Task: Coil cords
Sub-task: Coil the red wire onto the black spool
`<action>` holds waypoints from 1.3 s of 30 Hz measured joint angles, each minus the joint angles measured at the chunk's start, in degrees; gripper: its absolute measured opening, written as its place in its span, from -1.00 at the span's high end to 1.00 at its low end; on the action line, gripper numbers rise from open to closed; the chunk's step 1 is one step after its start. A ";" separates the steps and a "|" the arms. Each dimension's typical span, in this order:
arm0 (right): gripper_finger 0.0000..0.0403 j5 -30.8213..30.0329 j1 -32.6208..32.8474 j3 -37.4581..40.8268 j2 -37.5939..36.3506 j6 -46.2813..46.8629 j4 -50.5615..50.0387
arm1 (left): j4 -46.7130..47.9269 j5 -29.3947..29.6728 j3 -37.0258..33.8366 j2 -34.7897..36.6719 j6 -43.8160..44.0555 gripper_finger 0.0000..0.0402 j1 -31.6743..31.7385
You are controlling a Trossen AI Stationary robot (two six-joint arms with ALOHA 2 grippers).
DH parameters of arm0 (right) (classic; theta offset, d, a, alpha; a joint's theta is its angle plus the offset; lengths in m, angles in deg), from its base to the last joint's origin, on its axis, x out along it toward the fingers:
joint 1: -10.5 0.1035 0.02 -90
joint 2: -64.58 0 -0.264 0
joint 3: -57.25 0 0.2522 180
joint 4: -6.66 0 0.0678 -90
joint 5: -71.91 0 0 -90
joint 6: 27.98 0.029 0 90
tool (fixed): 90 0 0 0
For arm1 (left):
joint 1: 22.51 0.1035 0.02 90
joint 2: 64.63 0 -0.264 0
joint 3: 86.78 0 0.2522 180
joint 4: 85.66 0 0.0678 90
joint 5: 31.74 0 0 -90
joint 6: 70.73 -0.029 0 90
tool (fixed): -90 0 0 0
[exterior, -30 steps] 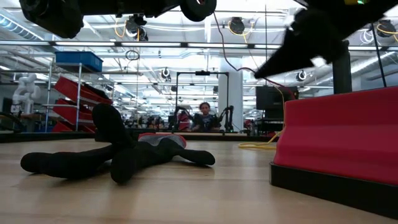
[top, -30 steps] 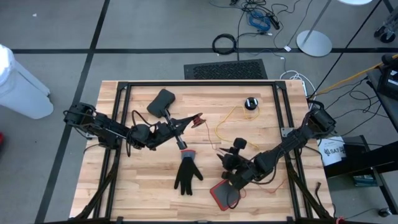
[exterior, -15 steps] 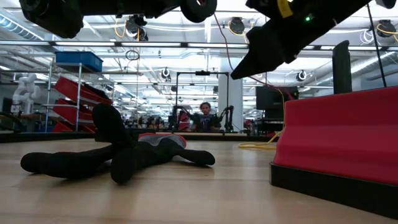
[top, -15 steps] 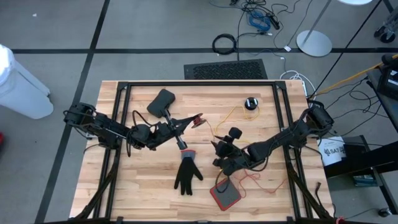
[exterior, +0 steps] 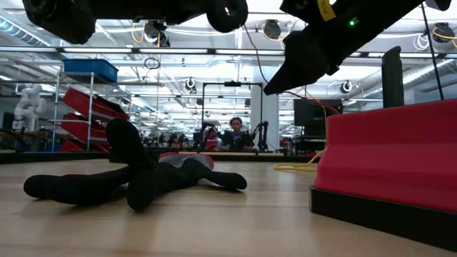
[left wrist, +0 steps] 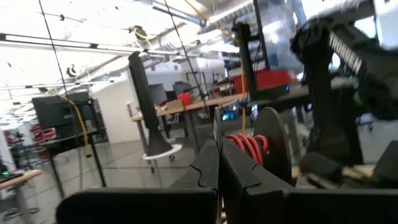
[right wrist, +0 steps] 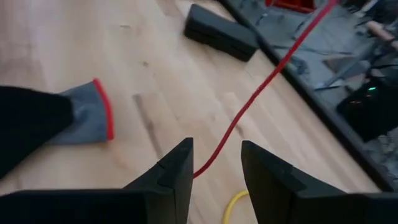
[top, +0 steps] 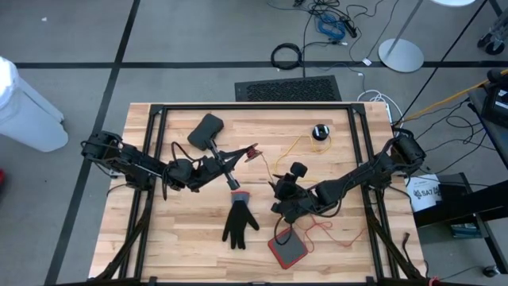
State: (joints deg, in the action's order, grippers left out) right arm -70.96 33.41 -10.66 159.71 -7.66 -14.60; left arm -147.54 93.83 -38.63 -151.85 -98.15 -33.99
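Overhead straight down; low level across; both sharing glove point(top: 239, 223).

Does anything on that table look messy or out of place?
Yes. A black glove lies flat mid-table, unrelated to any cord. The yellow cord sprawls loose from its black puck rather than coiled, and a red cord runs through the open right gripper. A red pad sits askew near the front edge.

The left gripper point(left wrist: 219, 163) has its dark fingers pressed together, and just past them sits a small black spool point(left wrist: 272, 142) wound with red cord point(left wrist: 247, 146).
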 joint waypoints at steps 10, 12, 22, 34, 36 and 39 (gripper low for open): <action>0.39 9.90 0.00 -0.02 0.01 0.00 -0.03 | 4.28 -0.45 0.00 0.00 -0.16 1.00 2.63; 0.39 11.56 0.00 -0.02 0.00 0.00 -0.03 | 5.05 -1.76 0.00 0.00 0.14 1.00 3.64; 0.39 12.90 0.00 -0.02 0.01 0.00 -0.02 | 5.54 -5.67 0.00 0.00 0.57 1.00 4.88; 0.39 12.90 0.00 -0.04 0.01 0.00 -0.02 | 5.49 -10.08 0.00 0.00 2.87 1.00 7.05; 0.39 12.90 0.00 -0.04 0.02 0.00 -0.03 | 5.49 -10.53 0.00 0.00 3.02 1.00 7.05; 0.39 12.90 0.00 -0.04 0.00 0.00 -0.02 | 5.52 -10.71 0.00 0.00 3.02 1.00 7.01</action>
State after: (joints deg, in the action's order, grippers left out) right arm -58.06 33.42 -10.70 159.72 -7.66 -14.63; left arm -142.03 83.12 -38.63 -151.85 -95.13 -26.98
